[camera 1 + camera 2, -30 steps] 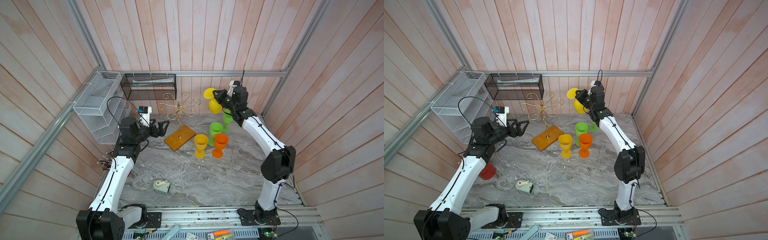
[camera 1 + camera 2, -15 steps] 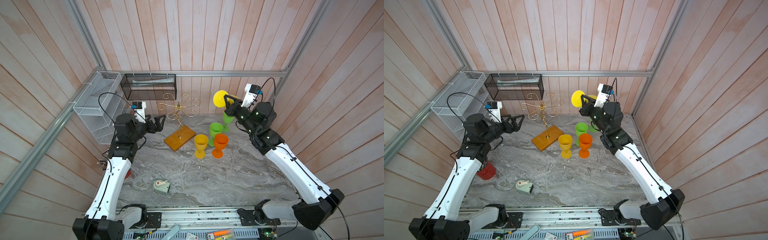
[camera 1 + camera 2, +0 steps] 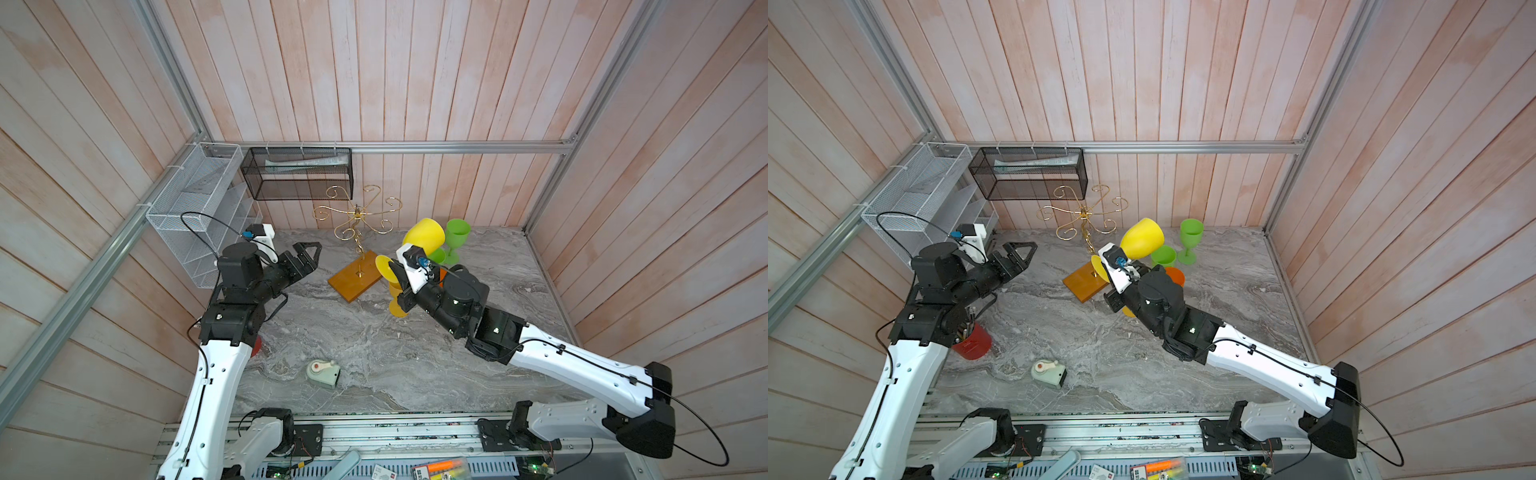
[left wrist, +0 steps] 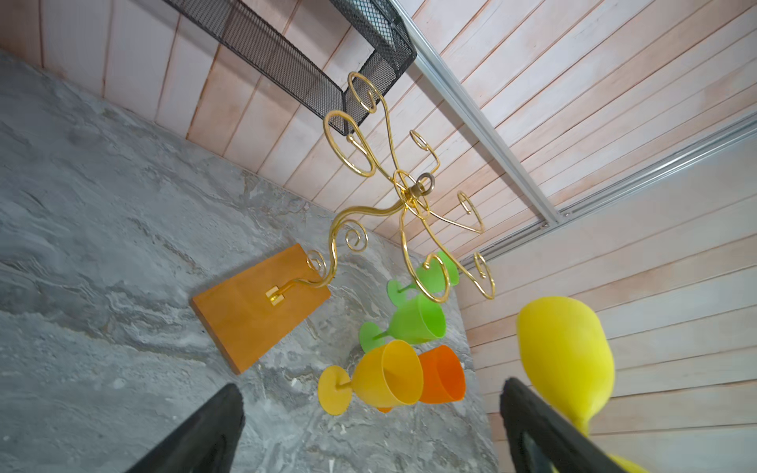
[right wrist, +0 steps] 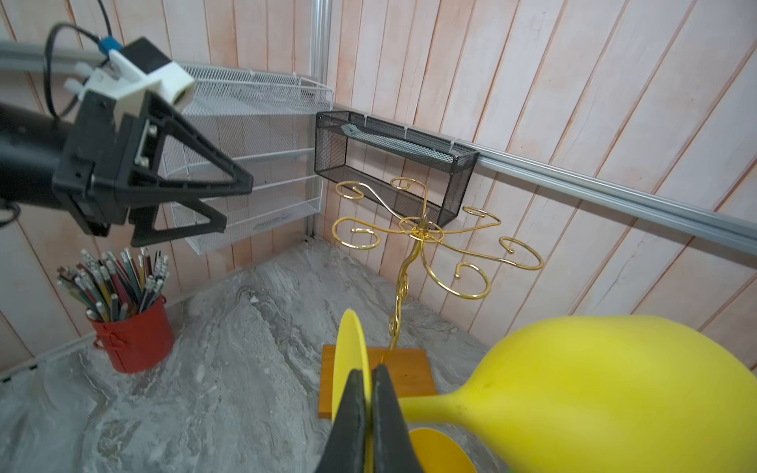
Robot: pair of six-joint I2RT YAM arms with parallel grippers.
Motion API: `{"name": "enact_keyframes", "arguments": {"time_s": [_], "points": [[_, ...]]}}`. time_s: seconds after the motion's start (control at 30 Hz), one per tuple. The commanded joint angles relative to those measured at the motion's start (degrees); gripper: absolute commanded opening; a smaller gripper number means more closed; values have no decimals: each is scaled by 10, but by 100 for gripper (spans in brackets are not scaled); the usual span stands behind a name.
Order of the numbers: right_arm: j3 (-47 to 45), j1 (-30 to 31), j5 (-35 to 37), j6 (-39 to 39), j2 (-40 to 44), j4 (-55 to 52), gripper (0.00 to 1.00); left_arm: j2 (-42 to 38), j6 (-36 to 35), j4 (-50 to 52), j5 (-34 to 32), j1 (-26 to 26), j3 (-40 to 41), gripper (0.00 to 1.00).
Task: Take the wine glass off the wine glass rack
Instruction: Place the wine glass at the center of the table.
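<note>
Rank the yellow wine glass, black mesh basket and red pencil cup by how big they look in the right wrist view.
1. yellow wine glass, largest, though it is much nearer the camera, which inflates it
2. black mesh basket
3. red pencil cup, smallest

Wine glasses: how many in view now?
5. Yellow one in the right gripper; two green, one amber, one orange standing on the table beside the rack base.

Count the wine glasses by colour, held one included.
Yellow: 2, the held glass and the golden glass standing on the table
Green: 2, the back green glass and the front green glass
Orange: 1, the orange glass
Total: 5, none hanging on the rack
</note>
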State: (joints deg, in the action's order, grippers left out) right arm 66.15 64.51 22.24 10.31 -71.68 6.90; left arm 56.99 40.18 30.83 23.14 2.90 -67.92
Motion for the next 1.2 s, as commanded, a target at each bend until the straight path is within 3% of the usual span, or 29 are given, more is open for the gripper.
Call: {"name": "enact_keyframes", "arguments": {"time_s": [0.0,0.2,0.4,0.57,0.73,0.9,1.17], "points": [[-16,40,80,127,-11,63,0,4,108,34,56,-3,25,96],[-28,104,148,228,-62,104,0,21,206,54,117,-3,28,90],[-33,132,196,314,-113,153,0,34,273,74,165,-2,27,85],[-37,132,197,342,-125,175,0,45,304,99,186,6,24,82],[-40,133,188,356,-133,192,0,58,317,130,202,23,24,74],[-40,132,180,372,-149,210,0,50,366,70,223,48,61,69],[-41,133,166,394,-166,233,0,56,380,72,222,62,51,66]]}}
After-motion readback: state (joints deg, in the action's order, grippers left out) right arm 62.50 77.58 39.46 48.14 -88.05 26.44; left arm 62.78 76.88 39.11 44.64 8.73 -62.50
